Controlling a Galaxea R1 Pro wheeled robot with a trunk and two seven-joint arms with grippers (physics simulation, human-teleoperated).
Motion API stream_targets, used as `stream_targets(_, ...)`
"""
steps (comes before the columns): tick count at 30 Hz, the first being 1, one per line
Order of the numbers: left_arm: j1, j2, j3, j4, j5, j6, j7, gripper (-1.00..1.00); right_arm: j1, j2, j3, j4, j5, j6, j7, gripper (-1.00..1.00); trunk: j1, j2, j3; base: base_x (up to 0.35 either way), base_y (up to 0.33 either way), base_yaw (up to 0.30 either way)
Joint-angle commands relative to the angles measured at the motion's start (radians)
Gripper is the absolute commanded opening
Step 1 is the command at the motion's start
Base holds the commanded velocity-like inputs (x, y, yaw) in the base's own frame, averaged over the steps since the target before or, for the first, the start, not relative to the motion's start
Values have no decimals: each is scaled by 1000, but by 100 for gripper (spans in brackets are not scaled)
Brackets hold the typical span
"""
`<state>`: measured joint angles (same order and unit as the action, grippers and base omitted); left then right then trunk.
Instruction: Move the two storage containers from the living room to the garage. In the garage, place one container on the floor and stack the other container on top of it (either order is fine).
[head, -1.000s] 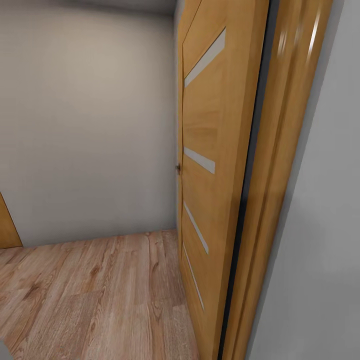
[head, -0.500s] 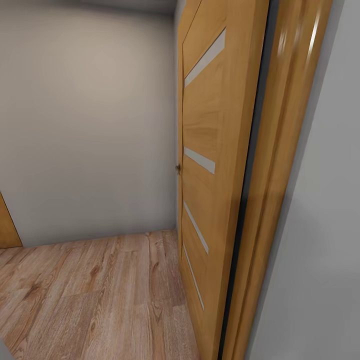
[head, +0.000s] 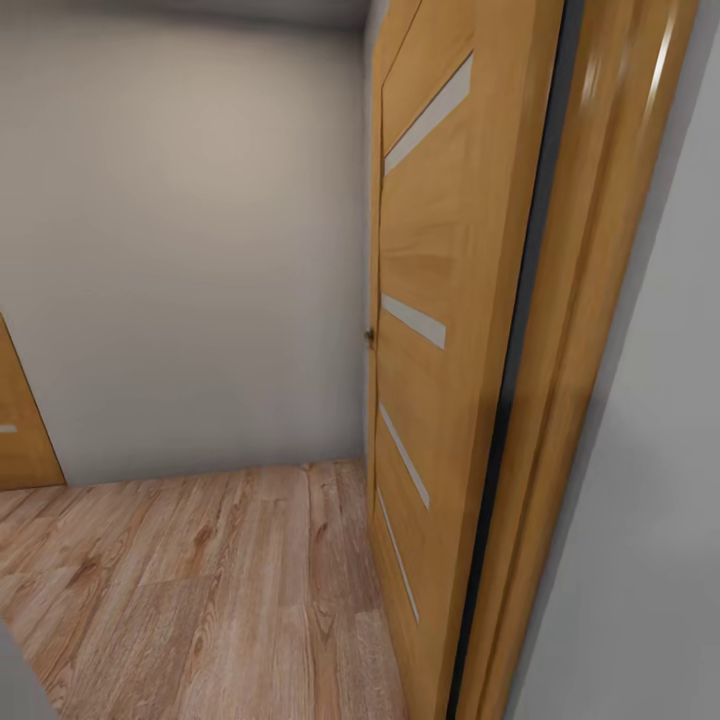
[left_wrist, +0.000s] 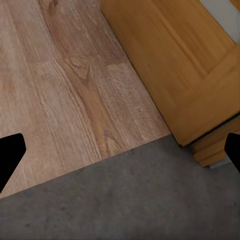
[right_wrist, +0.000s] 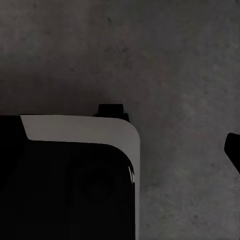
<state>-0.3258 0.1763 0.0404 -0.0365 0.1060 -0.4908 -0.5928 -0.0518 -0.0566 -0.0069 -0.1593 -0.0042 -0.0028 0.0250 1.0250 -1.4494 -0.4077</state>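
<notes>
Grey rough concrete floor (left_wrist: 150, 200) fills the near part of the left wrist view and meets the light wood-plank floor (left_wrist: 65, 85) along a straight seam that runs from about 8 o'clock up toward 3 o'clock. The left gripper (left_wrist: 120, 155) hangs over that seam with its two black fingertips (left_wrist: 10, 152) spread wide at the frame's edges and nothing between them, so it stands open and empty. At about 2 o'clock in that view the bottom corner of an orange wooden door (left_wrist: 175, 65) stands on the planks, its lower end just beside the seam.

The right wrist view looks down on the same dark concrete (right_wrist: 165, 60). One black fingertip (right_wrist: 232, 150) of the right gripper shows at 3 o'clock; the other is out of frame, so I cannot tell whether that gripper is open or closed. A black body with a white rounded edge (right_wrist: 85, 129), part of the robot, covers the 7 o'clock quarter.

From the head, the plank floor (head: 200, 590) spreads from 6 to 8 o'clock up to a plain pale wall (head: 180, 250). The open orange door (head: 440, 260), with narrow pale inset strips and a small dark handle (head: 369, 336), stands edge-on from 12 down to 5 o'clock, with its glossy wooden frame (head: 590, 300) just beside it and a grey wall (head: 660, 520) at 4 o'clock. A second orange door (head: 22, 420) shows at 9 o'clock.
</notes>
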Motion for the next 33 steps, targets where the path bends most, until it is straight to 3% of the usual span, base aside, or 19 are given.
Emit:
stream_targets(1,-1,0,3,1,9,3,-10,100,0,0,-1,0,0,0,3,100,0,-1,-1,0,0,40)
stream_targets(9,-1,0,3,1,9,3,-10,100,0,0,-1,0,0,0,3,100,0,-1,-1,0,0,31)
stream_targets(21,-1,0,3,1,9,3,-10,100,0,0,-1,0,0,0,3,100,0,-1,-1,0,0,169)
stream_targets(33,-1,0,3,1,9,2,-10,100,0,0,-1,0,0,0,3,100,0,-1,-1,0,0,22)
